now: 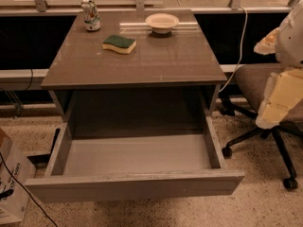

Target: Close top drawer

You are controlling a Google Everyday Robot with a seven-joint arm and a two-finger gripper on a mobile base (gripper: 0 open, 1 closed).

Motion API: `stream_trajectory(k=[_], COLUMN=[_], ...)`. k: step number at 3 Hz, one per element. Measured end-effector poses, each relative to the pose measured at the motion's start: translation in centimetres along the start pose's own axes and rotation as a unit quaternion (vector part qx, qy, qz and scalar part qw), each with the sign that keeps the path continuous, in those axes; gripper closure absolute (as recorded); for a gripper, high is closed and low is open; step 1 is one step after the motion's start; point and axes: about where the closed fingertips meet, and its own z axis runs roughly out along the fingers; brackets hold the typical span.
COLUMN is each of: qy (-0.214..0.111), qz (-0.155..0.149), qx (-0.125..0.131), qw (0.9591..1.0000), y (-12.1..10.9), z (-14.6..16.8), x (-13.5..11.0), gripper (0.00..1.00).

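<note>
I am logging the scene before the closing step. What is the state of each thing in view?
top drawer: pulled wide open, empty inside.
can: standing upright on the tabletop.
sponge: lying flat, green side up.
bowl: upright, near the far edge.
gripper: at the right, above the chair, apart from the drawer.

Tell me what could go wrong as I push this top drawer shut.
The pincer hangs far right, by the office chair; swinging in could clip the chair or the right corner of the top drawer. The drawer front is wide and handle-less, so an off-centre push may skew and jam it. A hard shove could topple the can on the tabletop.
</note>
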Motion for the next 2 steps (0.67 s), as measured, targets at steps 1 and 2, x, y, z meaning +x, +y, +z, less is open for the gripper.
stream_trajectory(k=[1, 2], qy=[-0.011, -0.025], qz=[-0.002, 0.003], qx=[0.0, -0.012], qw=[0.9999, 0.9996], y=[0.7, 1.8], z=[1.3, 3.9], x=[-0.1, 0.5], gripper=[0.35, 0.58])
